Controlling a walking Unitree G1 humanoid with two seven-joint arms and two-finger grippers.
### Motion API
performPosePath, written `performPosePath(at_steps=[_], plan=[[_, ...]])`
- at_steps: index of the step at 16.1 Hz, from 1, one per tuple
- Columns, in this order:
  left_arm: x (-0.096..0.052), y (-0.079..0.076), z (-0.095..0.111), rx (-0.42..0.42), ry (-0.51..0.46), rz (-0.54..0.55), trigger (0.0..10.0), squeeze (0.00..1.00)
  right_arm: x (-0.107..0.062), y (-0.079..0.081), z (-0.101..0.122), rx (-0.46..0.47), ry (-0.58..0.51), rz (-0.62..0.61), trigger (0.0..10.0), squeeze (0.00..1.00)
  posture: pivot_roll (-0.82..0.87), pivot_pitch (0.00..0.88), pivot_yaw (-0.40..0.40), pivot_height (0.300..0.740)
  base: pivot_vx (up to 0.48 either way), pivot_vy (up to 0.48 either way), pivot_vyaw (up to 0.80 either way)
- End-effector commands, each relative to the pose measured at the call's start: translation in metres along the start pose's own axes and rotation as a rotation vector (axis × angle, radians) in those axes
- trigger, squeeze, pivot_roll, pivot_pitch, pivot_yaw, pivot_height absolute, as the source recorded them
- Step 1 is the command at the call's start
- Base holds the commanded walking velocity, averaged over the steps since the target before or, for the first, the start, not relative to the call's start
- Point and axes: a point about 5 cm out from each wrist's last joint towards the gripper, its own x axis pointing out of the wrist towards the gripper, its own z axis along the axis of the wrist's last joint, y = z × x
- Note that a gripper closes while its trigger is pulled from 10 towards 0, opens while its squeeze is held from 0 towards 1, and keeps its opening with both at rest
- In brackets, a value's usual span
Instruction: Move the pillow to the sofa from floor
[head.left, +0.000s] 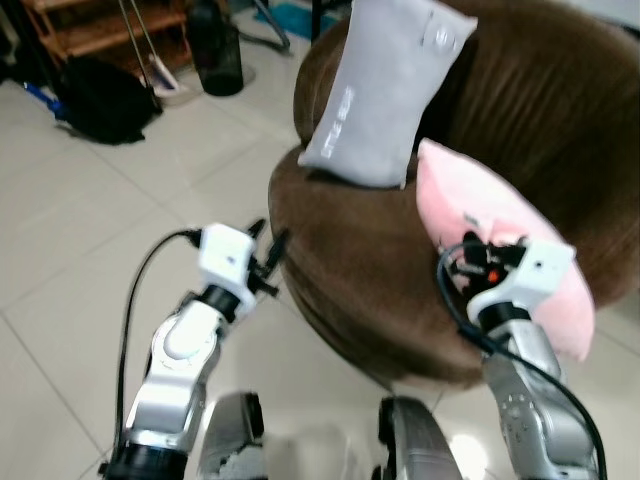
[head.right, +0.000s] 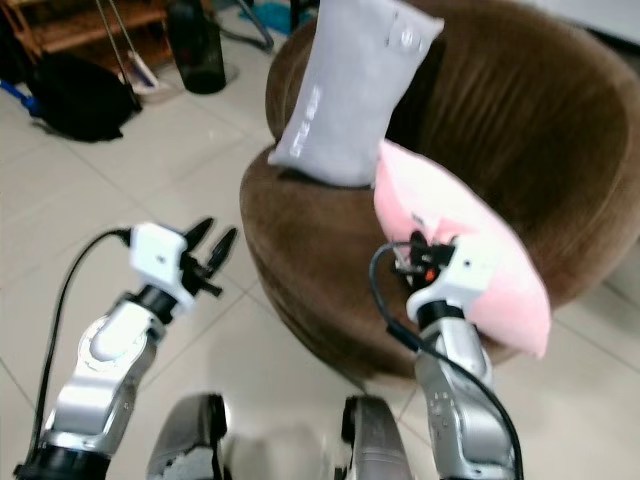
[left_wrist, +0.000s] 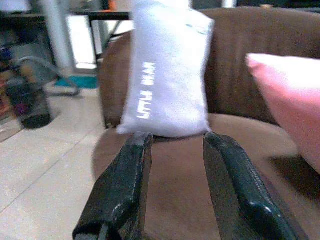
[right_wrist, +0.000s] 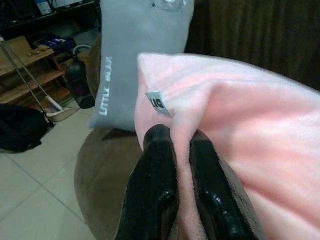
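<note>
From the head camera I see my right tool (head.left: 470, 252) raised over the seat of the brown sofa (head.left: 360, 250), its two black fingers (right_wrist: 159, 165) pinched together on a fold of the pink pillow (head.left: 500, 235); the wrist camera shows the pink fabric squeezed between them, just below a small white label (right_wrist: 158, 103) sewn to the pillow's edge. The pink pillow is held up over the sofa's right side with its lower corner hanging out past the front of the seat, above the tiled floor (head.left: 80, 260). A grey pillow (head.left: 385, 85) with white lettering stands upright against the sofa's backrest, just beside the pink one with a gap between them. My left tool (head.left: 268, 248) hovers at the sofa's front left edge with its fingers (left_wrist: 125, 185) parted a moderate way and holding nothing; its wrist view looks across the seat at the grey pillow. Farther back on the floor I can make out a black bag (head.left: 100, 100), a dark bottle (head.left: 215, 50) and a wooden shelf unit (head.left: 100, 25).
</note>
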Motion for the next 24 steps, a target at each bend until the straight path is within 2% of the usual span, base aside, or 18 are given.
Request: performPosePath(at_steps=[1, 5, 9, 13, 15, 18, 22, 24], plan=[[-0.001, -0.001, 0.004, 0.004, -0.004, -0.006, 10.0, 0.0, -0.001, 0.002, 0.004, -0.005, -0.038, 0.009, 10.0, 0.0, 0.08, 0.064, -0.043, 0.701, 0.0, 0.0, 0.0], [0.004, -0.006, 0.008, 0.054, -0.024, -0.041, 10.0, 0.0, 0.004, -0.003, 0.002, 0.006, -0.045, -0.041, 10.0, 0.0, 0.09, 0.051, -0.053, 0.736, 0.0, 0.0, 0.0], [0.005, -0.006, 0.013, 0.039, -0.048, -0.048, 10.0, 0.0, 0.011, 0.004, 0.013, 0.004, -0.089, -0.008, 10.0, 0.0, 0.09, 0.045, -0.06, 0.74, 0.0, 0.0, 0.0], [0.007, -0.007, 0.014, 0.063, -0.047, -0.068, 10.0, 0.0, 0.017, 0.014, 0.03, 0.02, -0.137, 0.06, 10.0, 0.0, 0.09, 0.042, -0.059, 0.74, 0.329, 0.0, 0.0], [0.008, -0.006, 0.013, 0.063, -0.044, -0.073, 10.0, 0.0, 0.018, 0.012, 0.026, 0.04, -0.115, 0.046, 10.0, 0.0, 0.09, 0.042, -0.053, 0.74, 0.394, 0.0, 0.0], [0.008, -0.007, 0.013, 0.069, -0.043, -0.093, 10.0, 0.0, 0.016, 0.014, 0.026, 0.053, -0.125, 0.055, 10.0, 0.0, 0.09, 0.04, -0.043, 0.74, 0.395, 0.0, -0.74], [0.008, -0.007, 0.011, 0.079, -0.03, -0.123, 10.0, 0.0, 0.012, 0.006, 0.024, 0.057, -0.12, 0.006, 10.0, 0.0, 0.09, 0.038, -0.028, 0.74, 0.395, 0.0, 0.0], [0.005, -0.014, 0.003, 0.076, 0.034, -0.191, 10.0, 0.0, 0.009, -0.001, 0.022, 0.073, -0.119, -0.031, 10.0, 0.0, 0.09, 0.036, -0.021, 0.74, 0.182, 0.0, 0.0]])
